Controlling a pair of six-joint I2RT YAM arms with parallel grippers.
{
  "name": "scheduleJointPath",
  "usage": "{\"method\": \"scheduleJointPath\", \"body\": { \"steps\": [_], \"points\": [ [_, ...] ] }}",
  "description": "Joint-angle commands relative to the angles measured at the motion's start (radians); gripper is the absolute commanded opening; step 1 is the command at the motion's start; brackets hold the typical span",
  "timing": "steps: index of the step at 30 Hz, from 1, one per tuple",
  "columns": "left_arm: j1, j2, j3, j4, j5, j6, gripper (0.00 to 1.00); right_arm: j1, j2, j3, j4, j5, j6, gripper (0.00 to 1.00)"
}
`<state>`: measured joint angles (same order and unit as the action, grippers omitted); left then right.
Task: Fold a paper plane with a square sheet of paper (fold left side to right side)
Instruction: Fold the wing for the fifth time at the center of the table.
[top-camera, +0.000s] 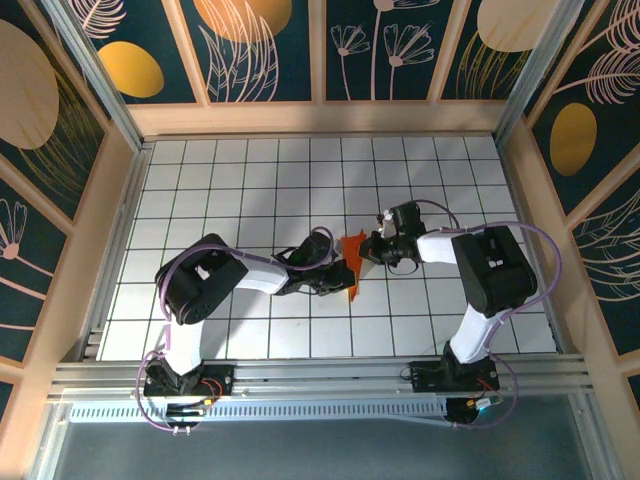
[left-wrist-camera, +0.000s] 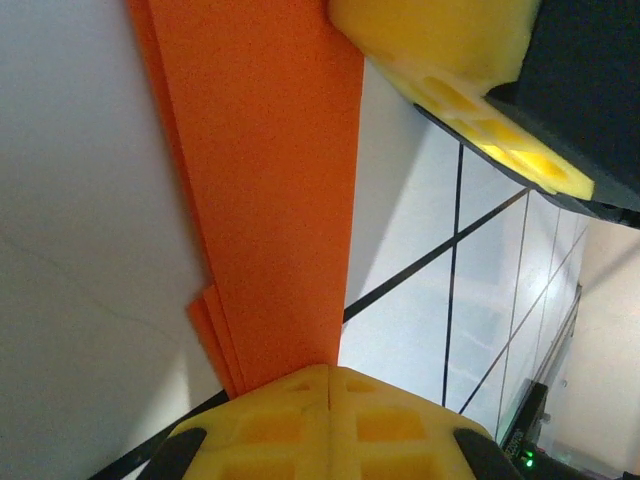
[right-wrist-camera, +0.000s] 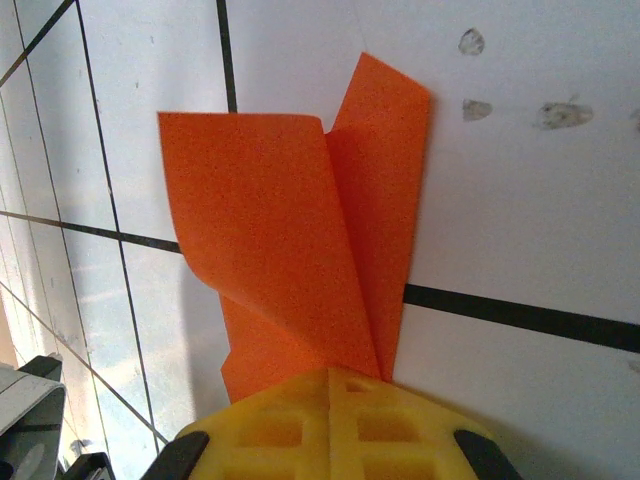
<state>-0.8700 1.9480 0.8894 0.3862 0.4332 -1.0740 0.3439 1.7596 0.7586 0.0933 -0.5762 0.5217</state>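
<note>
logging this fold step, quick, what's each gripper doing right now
left gripper: closed, holding the orange paper
right gripper: closed, holding the same orange paper

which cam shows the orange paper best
Right wrist: the orange paper spreads out there, with its overlapping folded layers and one curling flap plain to see. Left wrist shows a long strip with stacked edges. Top external gives a small, distant orange wedge.
</note>
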Motion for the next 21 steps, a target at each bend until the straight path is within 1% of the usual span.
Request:
{"method": "scheduleJointPath", "body": {
  "steps": [1,5,8,9,13,21],
  "points": [
    [-0.016,0.038,0.043,-0.123,-0.039,0.046,0.0,0.002,0.02,0.001,-0.066,0.04,-0.014,0.0],
    [-0.025,0.053,0.077,-0.225,-0.081,0.086,0.0,-0.001,-0.022,0.004,-0.039,0.022,-0.002,0.0],
    [-0.031,0.067,0.077,-0.265,-0.102,0.1,0.0,-0.012,-0.061,0.004,-0.009,-0.002,0.011,0.0],
    [-0.031,0.073,0.108,-0.279,-0.111,0.103,0.0,-0.018,-0.078,0.005,-0.007,-0.006,0.012,0.0],
    [-0.035,0.089,0.139,-0.363,-0.152,0.131,0.0,-0.051,-0.169,-0.005,-0.005,0.021,0.003,0.0],
    [-0.035,0.081,0.135,-0.388,-0.18,0.143,0.0,-0.147,-0.307,-0.005,-0.066,0.062,-0.074,0.0]
  ]
}}
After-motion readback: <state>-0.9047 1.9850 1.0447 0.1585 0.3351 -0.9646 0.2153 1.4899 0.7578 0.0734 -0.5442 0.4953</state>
